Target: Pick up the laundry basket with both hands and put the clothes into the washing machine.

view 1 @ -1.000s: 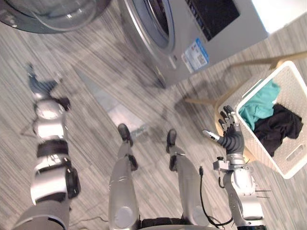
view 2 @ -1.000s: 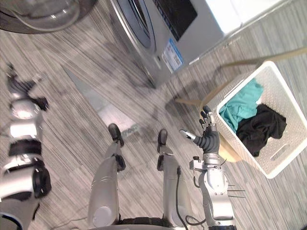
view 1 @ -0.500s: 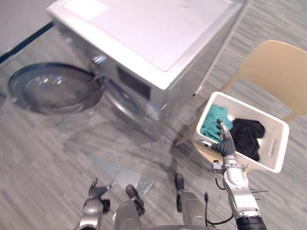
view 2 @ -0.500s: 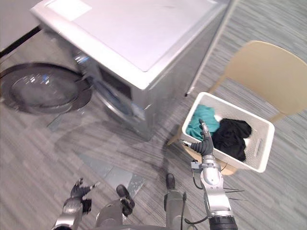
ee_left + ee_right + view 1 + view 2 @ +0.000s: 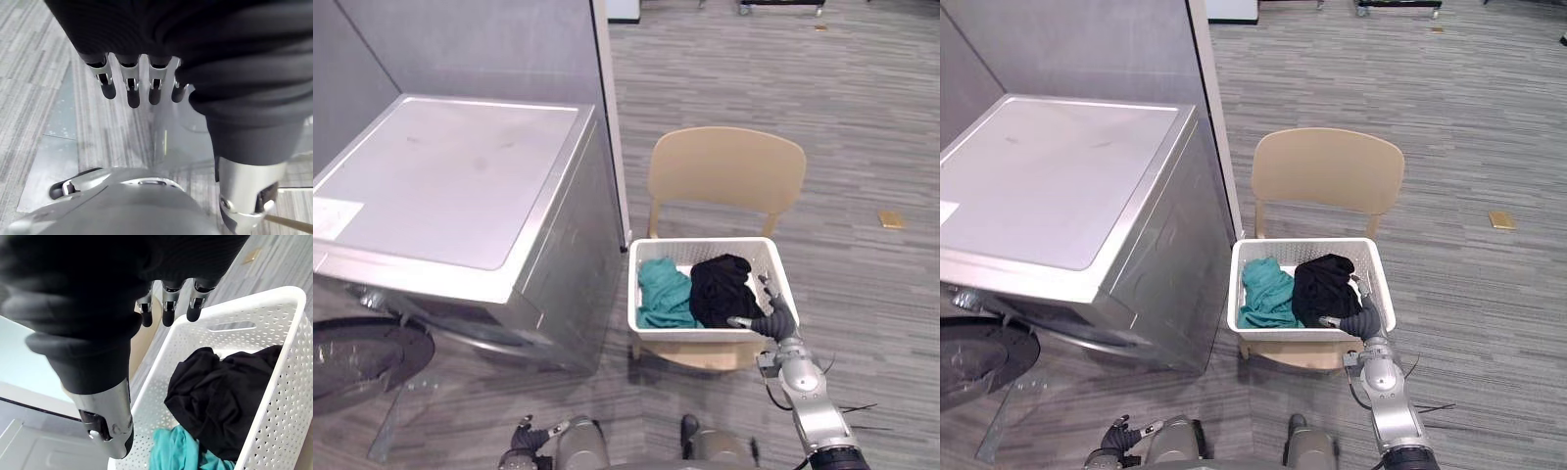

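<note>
A white perforated laundry basket point(image 5: 705, 334) sits on the seat of a tan chair point(image 5: 724, 179). It holds a teal garment point(image 5: 664, 294) and a black garment point(image 5: 722, 286). My right hand point(image 5: 773, 320) is open, fingers straight, just beside the basket's near right corner. In the right wrist view its fingers point(image 5: 168, 308) hover over the basket's rim point(image 5: 288, 357) and touch nothing. My left hand point(image 5: 522, 438) hangs low near the floor, open, far from the basket, its fingers point(image 5: 132, 90) relaxed. The silver washing machine point(image 5: 450, 196) stands left of the chair, its round door point(image 5: 362, 357) swung open.
A grey partition wall point(image 5: 480, 49) rises behind the machine. A small tan object point(image 5: 891, 219) lies on the grey striped floor right of the chair. Open floor stretches to the right and behind the chair.
The whole picture has swung upward as the camera moved. The right hand has moved from the basket's left end to its near right corner. The left arm now shows only low down.
</note>
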Tool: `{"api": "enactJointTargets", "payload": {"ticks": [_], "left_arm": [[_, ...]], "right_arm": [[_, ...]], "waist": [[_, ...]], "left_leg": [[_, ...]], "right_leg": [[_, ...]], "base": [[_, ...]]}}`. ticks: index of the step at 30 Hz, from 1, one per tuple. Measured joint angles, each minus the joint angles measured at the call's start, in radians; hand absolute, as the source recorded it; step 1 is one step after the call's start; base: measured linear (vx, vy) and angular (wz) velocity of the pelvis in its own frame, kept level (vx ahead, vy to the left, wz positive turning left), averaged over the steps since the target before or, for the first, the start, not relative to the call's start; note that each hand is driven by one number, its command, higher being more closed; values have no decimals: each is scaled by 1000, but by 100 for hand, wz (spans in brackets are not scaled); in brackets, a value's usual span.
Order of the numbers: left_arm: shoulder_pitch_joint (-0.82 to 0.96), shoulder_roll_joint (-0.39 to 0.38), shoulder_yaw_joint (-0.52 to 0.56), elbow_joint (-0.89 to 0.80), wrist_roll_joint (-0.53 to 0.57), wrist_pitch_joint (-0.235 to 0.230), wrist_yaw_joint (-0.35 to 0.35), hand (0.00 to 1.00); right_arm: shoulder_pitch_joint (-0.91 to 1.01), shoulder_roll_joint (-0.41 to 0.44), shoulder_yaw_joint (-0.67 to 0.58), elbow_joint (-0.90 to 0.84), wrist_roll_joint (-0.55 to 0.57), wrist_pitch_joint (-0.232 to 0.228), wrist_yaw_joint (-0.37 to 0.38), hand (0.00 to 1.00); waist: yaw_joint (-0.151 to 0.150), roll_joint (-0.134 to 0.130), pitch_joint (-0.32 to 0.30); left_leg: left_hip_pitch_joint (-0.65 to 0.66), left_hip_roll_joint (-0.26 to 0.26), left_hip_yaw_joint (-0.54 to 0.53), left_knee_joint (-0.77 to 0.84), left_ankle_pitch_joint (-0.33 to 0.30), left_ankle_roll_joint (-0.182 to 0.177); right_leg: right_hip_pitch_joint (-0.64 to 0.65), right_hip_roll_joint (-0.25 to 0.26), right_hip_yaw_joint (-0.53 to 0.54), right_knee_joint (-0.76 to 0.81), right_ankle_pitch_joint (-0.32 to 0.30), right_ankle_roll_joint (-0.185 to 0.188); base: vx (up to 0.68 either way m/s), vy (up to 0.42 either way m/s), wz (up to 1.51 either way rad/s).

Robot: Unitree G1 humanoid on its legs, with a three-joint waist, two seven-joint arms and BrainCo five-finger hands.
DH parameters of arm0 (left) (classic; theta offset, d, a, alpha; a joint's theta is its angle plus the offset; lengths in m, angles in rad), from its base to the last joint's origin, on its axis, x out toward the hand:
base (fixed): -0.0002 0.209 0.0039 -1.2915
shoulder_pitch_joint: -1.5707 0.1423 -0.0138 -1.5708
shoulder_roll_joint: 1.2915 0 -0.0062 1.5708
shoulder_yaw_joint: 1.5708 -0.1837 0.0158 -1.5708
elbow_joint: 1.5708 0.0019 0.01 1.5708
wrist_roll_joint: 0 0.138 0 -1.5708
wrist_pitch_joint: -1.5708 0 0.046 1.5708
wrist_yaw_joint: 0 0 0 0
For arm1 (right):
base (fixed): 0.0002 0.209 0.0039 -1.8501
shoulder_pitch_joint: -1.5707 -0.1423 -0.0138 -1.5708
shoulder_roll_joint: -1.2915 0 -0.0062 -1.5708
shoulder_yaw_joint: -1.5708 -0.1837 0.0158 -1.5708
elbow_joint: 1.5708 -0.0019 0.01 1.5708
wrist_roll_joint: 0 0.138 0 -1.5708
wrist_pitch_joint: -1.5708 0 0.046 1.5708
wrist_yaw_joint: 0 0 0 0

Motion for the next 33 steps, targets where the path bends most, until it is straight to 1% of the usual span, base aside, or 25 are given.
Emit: {"api": "enactJointTargets", "payload": {"ticks": [2,4,6,7,8,9,10,11,12,13,15,17,19,20,22,23,24,25,27,30,33], "left_arm": [[-18,4,-13,12,1,1,0,0],[-22,6,-17,16,1,1,0,0],[-46,13,-19,16,1,1,1,0],[-77,22,-16,14,1,0,2,0],[-89,26,-16,13,1,-1,2,0],[-104,32,-17,14,0,-2,4,0],[-123,38,-16,9,-1,-3,6,0],[-141,43,-15,9,-1,-11,7,0],[-149,44,-13,9,-4,-18,13,0],[-155,44,-12,7,-11,-25,26,0],[-174,44,-10,7,-30,-32,29,0],[-193,42,-10,5,-51,-37,35,0],[-210,39,-10,-4,-64,-45,46,0],[-226,34,-10,-12,-80,-46,49,0],[-236,26,-10,-33,-91,-52,52,0],[-246,22,-8,-35,-98,-62,59,0],[-270,13,-7,-35,-99,-61,68,0],[-280,9,-6,-36,-100,-61,69,0],[-301,-9,-6,-63,-118,-62,70,0],[-323,-20,-6,-75,-118,-63,72,0],[-331,-21,-3,-91,-118,-64,73,0]], "right_arm": [[-35,-32,11,12,-28,1,0,0],[-128,-64,65,66,-47,0,0,0],[-248,-88,119,134,-66,0,-1,0],[-354,-119,173,192,-70,0,0,0],[-402,-133,197,219,-72,-1,1,0],[-462,-152,222,255,-76,-1,0,0],[-532,-182,246,302,-77,-1,0,0],[-599,-213,267,356,-79,0,0,0],[-640,-234,285,382,-86,2,0,0],[-683,-258,306,406,-96,2,-1,0],[-740,-290,344,444,-107,4,-7,0],[-780,-309,375,462,-107,15,-15,0],[-818,-309,401,488,-108,18,-17,0],[-834,-309,417,499,-109,20,-18,0],[-868,-308,457,519,-116,20,-19,0],[-889,-309,474,521,-118,20,-22,0],[-909,-313,490,527,-130,21,-32,0],[-919,-314,501,529,-139,22,-37,100],[-960,-315,543,529,-167,23,-44,100],[-982,-298,548,528,-187,31,-73,100],[-983,-278,544,526,-182,37,-80,100]], "waist": [[3,2,3],[9,6,15],[10,11,50],[15,14,93],[17,15,110],[22,17,127],[35,19,155],[41,23,190],[43,26,203],[44,28,215],[64,29,240],[67,31,241],[74,30,247],[91,31,249],[97,31,249],[104,31,249],[116,31,252],[118,30,256],[120,31,266],[119,29,267],[120,29,267]], "left_leg": [[-13,-30,11,-15,4,20],[-32,-49,30,-15,3,32],[-73,-56,41,-6,7,44],[-112,-57,45,3,13,55],[-134,-57,45,9,16,59],[-163,-55,45,17,18,63],[-189,-56,45,16,24,71],[-203,-59,41,14,29,77],[-222,-62,33,14,37,82],[-247,-66,21,11,50,84],[-272,-69,13,7,62,84],[-315,-74,-4,-9,83,83],[-350,-75,-17,-28,103,83],[-370,-75,-23,-40,113,79],[-404,-75,-35,-60,133,77],[-432,-74,-46,-68,144,71],[-450,-73,-55,-82,158,68],[-457,-72,-57,-87,164,67],[-484,-70,-74,-111,182,56],[-488,-69,-90,-138,202,49],[-480,-69,-104,-152,208,40]], "right_leg": [[-5,-30,1,-28,13,22],[-32,-50,12,-35,24,40],[-73,-60,20,-33,37,52],[-110,-61,29,-33,51,55],[-128,-60,29,-33,58,55],[-154,-59,31,-34,68,56],[-179,-59,32,-35,76,57],[-190,-60,27,-35,83,57],[-204,-62,19,-35,87,56],[-225,-64,7,-35,92,54],[-249,-66,0,-32,96,53],[-289,-69,-21,-28,97,53],[-325,-68,-37,-24,100,49],[-350,-69,-45,-18,100,49],[-389,-70,-59,-6,97,45],[-419,-69,-75,4,94,39],[-444,-67,-83,16,90,34],[-456,-67,-87,24,87,30],[-492,-66,-111,47,77,21],[-510,-70,-136,80,56,10],[-511,-73,-158,108,33,4]], "base": [[90,159,1],[32,186,-11],[-29,110,-10],[-49,65,-8],[-88,69,-8],[-84,45,-2],[-94,51,4],[-74,37,13],[-63,32,24],[-33,15,25],[-18,5,15],[-19,-13,24],[-14,-25,25],[-26,-32,18],[-27,-33,21],[-22,-34,21],[-24,-37,19],[-10,-41,19],[-3,-41,22],[19,-47,22],[27,-45,20]]}}
